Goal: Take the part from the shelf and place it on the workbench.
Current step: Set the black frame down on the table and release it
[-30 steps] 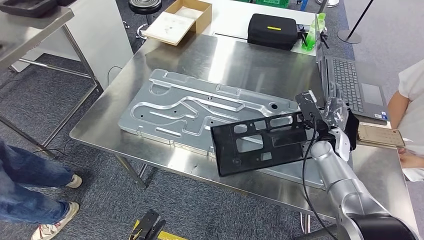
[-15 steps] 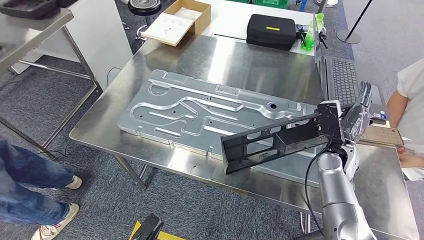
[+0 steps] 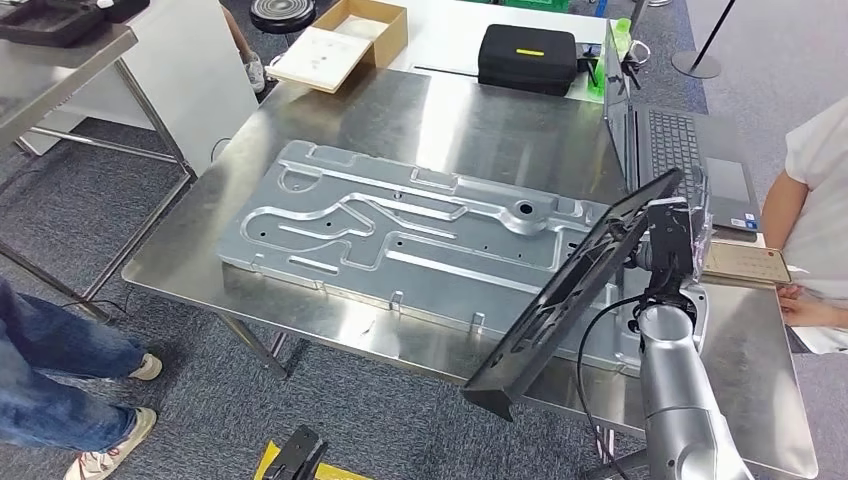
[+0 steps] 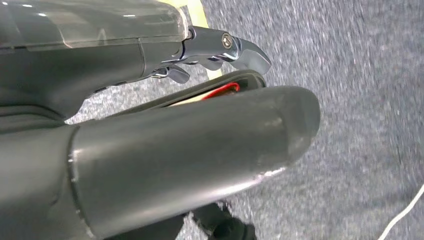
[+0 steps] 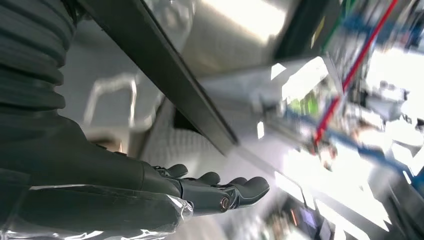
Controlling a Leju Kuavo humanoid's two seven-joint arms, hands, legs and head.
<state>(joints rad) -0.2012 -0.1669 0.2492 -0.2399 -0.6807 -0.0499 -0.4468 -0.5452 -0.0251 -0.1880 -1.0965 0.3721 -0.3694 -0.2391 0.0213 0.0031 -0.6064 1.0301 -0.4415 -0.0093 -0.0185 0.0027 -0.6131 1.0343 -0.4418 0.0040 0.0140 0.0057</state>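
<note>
The part is a long black panel with cut-outs [image 3: 570,295]. It stands steeply tilted and edge-on over the right front of the steel workbench [image 3: 450,110], its lower end past the front edge. My right hand [image 3: 672,235] grips its upper end, beside the laptop. In the right wrist view the part's dark edge [image 5: 160,75] runs across above my outstretched fingers [image 5: 220,192]. My left hand [image 4: 150,140] hangs over grey carpet with nothing in it, its fingers [image 4: 220,47] slightly bent.
A large machined aluminium plate [image 3: 400,235] covers the bench's middle. An open laptop [image 3: 680,150], a black case [image 3: 527,57] and a cardboard box [image 3: 340,40] lie behind it. A person [image 3: 815,210] stands at the right, another's legs [image 3: 50,380] at the left. A shelf [image 3: 60,40] is far left.
My right hand has turned the part from facing me nearly flat to steeply tilted and edge-on, its free end swinging down toward the bench's front edge. The view shifted slightly.
</note>
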